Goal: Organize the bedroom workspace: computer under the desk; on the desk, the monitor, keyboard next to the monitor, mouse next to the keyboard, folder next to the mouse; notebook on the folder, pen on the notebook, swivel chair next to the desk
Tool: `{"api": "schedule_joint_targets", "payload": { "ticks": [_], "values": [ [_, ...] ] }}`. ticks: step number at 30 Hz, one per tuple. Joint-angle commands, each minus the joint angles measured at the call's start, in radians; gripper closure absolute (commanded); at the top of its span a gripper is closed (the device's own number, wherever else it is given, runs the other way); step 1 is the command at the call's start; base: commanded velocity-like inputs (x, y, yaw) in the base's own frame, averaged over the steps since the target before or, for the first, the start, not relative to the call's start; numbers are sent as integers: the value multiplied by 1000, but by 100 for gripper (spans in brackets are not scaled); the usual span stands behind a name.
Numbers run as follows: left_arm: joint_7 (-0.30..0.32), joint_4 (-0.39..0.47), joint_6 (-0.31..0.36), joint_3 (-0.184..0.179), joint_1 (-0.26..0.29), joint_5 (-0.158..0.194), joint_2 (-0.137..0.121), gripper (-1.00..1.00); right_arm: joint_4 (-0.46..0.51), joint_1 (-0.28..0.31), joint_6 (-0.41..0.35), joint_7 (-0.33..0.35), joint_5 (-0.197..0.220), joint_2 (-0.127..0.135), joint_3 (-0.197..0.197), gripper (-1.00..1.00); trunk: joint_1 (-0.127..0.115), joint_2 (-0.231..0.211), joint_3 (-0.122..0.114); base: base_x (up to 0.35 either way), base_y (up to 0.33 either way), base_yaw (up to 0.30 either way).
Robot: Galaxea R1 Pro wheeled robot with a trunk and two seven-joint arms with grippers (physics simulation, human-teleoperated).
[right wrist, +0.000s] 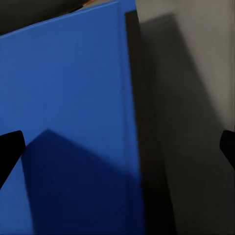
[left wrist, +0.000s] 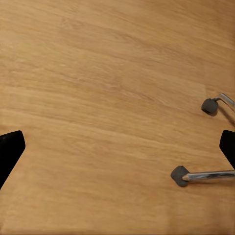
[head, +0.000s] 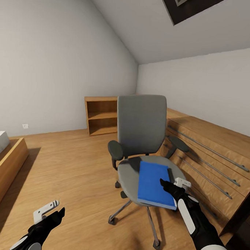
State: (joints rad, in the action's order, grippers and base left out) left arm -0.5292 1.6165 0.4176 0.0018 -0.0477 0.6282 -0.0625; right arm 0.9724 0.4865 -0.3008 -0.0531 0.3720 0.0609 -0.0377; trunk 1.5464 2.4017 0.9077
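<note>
On the chair [head: 142, 140] seat lies the blue folder [head: 155, 183], flat, toward the seat's right side, its near corner overhanging the front edge. Chair stands on wood floor [head: 71, 162], facing the camera, just beside a wooden drawer unit [head: 211, 151] on the right. Right gripper [head: 169, 186] hovers over the folder's right edge; its wrist view shows the folder [right wrist: 68, 112] and grey seat [right wrist: 196, 122] between two widely parted fingertips [right wrist: 10, 147], nothing held. Left gripper [head: 56, 213] hangs low over bare floor, jaws wide apart and empty; chair casters [left wrist: 180, 175] sit near one fingertip. Bookshelf [head: 101, 116] against far wall.
</note>
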Motion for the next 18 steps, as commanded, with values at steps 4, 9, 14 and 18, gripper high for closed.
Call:
{"api": "schedule_joint_targets", "payload": {
  "ticks": [4, 9, 14, 18],
  "values": [
    [-6, 2, 3, 0, 0, 8, 0, -100, -23, 0, -5, -7, 10, 0, 1, -100, 0, 0, 1, -18, 0, 0],
    [-6, 2, 3, 0, 0, 8, 0, -100, -23, 0, -5, -7, 10, 0, 1, -100, 0, 0, 1, -182, 0, 0],
    [-6, 2, 3, 0, 0, 8, 0, -100, -23, 0, -5, -7, 10, 0, 1, -100, 0, 0, 1, -119, 0, 0],
    [-6, 2, 3, 0, 0, 9, 0, -100, -23, 0, -5, -7, 10, 0, 1, -100, 0, 0, 1, -28, 0, 0]
  ]
}}
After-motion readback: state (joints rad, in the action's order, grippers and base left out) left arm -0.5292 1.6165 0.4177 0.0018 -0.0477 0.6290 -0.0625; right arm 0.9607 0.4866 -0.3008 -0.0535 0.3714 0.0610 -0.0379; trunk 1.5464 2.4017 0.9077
